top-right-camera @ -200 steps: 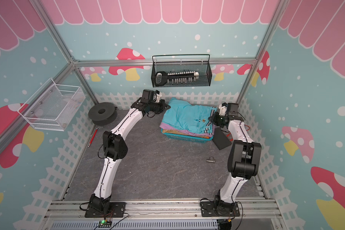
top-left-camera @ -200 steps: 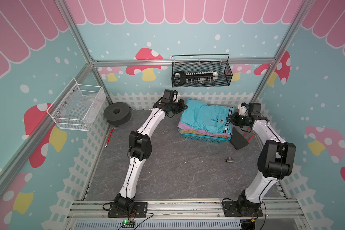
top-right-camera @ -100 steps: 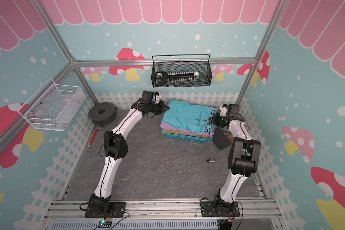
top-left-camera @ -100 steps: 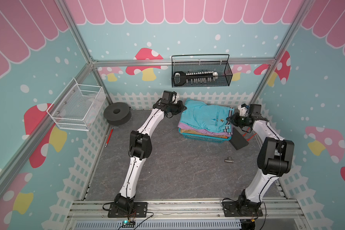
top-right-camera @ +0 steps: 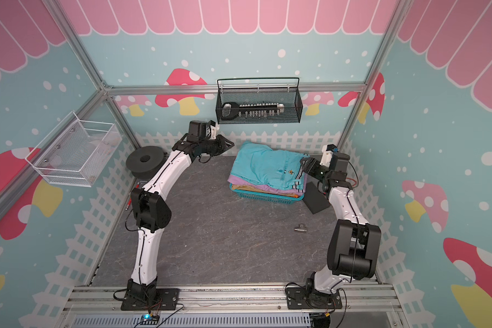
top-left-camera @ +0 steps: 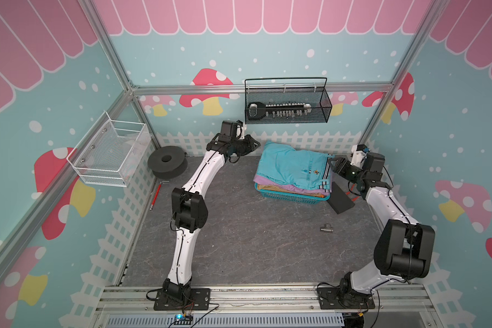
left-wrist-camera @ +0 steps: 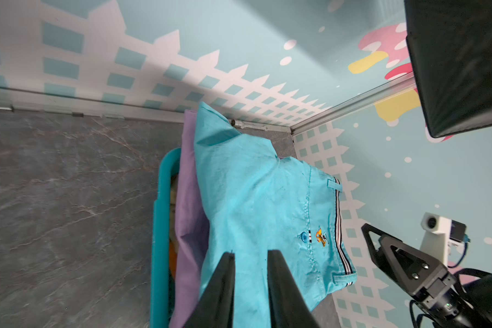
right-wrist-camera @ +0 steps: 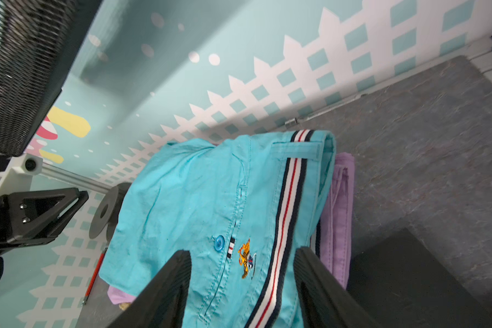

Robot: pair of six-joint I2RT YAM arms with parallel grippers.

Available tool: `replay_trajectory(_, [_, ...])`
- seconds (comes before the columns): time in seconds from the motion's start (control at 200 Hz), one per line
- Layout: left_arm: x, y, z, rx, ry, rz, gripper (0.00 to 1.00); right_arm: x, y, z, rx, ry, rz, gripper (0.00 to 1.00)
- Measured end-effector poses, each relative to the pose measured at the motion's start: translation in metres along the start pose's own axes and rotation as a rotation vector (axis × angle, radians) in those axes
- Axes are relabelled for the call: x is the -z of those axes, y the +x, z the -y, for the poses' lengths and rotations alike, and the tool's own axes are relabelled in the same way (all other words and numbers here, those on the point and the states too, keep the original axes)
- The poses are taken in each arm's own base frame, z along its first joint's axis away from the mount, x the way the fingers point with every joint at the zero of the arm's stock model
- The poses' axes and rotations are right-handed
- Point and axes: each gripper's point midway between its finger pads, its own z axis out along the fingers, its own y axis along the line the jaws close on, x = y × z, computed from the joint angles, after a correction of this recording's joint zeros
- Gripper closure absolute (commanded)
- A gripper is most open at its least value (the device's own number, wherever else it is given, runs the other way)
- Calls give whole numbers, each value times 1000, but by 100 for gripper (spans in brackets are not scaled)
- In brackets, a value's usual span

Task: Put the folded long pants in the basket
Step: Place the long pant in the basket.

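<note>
With the left gripper [top-left-camera: 254, 144] barely parted and the right gripper [top-left-camera: 332, 164] wide, both empty, the folded long pants [top-left-camera: 291, 167] between them overtop the basket [top-left-camera: 290, 196] and may slide off if brushed.

Robot laboratory test cell: an aluminium-profile frame [top-left-camera: 352, 86] carries printed mushroom-and-fence wall panels [top-left-camera: 267, 56] around a grey floor [top-left-camera: 253, 241]. The left arm [top-left-camera: 179, 255] and right arm [top-left-camera: 386, 204] are bolted to a rail [top-left-camera: 262, 294] at 6 o'clock.

Black spool [top-left-camera: 167, 165] — dark block [top-left-camera: 342, 200]
</note>
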Motion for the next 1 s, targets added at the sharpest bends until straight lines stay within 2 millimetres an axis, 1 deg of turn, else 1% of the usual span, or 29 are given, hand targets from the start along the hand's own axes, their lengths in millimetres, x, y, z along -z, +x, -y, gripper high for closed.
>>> replay_trajectory(0.075, [7, -2, 8, -35, 28, 21, 80, 4, -5, -3, 3, -13, 44, 44])
replay_trajectory(0.17, [9, -6, 32, -91, 105, 42, 87, 2, -9, -6, -18, -50, 70, 59])
replay_trajectory(0.215, [8, -4, 42, -102, 140, 37, 91, -1, -10, -10, -21, -82, 77, 68])
replay_trajectory(0.265, [6, -1, 53, -123, 180, 31, 92, -5, -10, -13, -44, -111, 79, 73])
replay_trajectory(0.36, [2, 7, 72, -148, 255, 16, 94, -18, 0, -22, -53, -156, 55, 77])
replay_trajectory(0.405, [0, 11, 78, -157, 289, 11, 94, -25, 7, -27, -63, -173, 36, 82])
replay_trajectory(0.465, [-5, 18, 84, -157, 326, 2, 94, -36, 17, -34, -71, -195, 7, 84])
replay_trajectory(0.525, [-12, 26, 84, -145, 348, -14, 95, -49, 26, -41, -76, -218, -23, 88])
replay_trajectory(0.61, [-24, 33, 83, -133, 372, -29, 96, -65, 35, -50, -81, -243, -52, 90])
replay_trajectory(0.69, [-40, 38, 75, -109, 381, -44, 96, -76, 39, -59, -79, -261, -68, 92])
replay_trajectory(0.856, [-79, 42, 53, -38, 388, -62, 95, -93, 36, -66, -75, -277, -63, 94])
replay_trajectory(1.001, [-101, 35, 47, -2, 417, -43, 92, -107, 32, -63, -87, -267, -56, 95])
